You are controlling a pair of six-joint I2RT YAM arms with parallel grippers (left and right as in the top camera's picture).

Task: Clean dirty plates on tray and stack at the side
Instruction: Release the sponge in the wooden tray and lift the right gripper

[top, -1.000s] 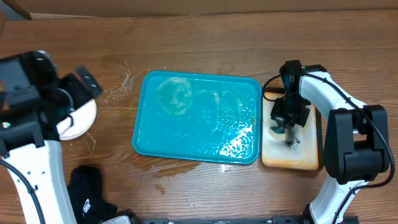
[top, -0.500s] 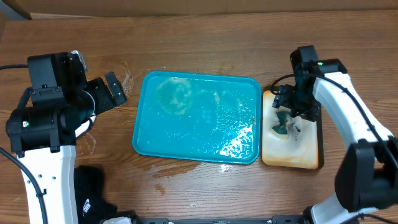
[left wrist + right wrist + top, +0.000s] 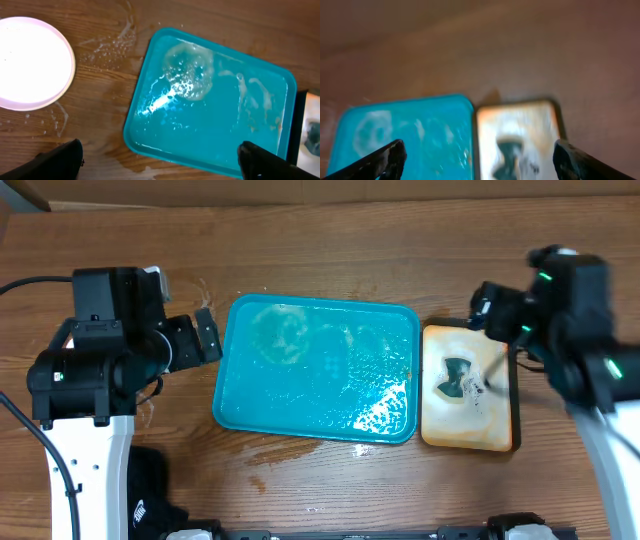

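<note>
The right tool, clenched at the scrubber a second earlier, is now released and raised. The left tool is held spread, empty. One scrubber is left on the cream tray. One plate is shown beside the single teal tray, by the left wrist view only.

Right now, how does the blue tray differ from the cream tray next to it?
Size: the blue tray is clearly larger than the cream tray. Pose: from above, the blue one runs left to right, the cream one front to back. Contents: the blue one holds only wet soapy smears; the cream one carries a dark green object. Both are rounded rectangles, side by side.
</note>
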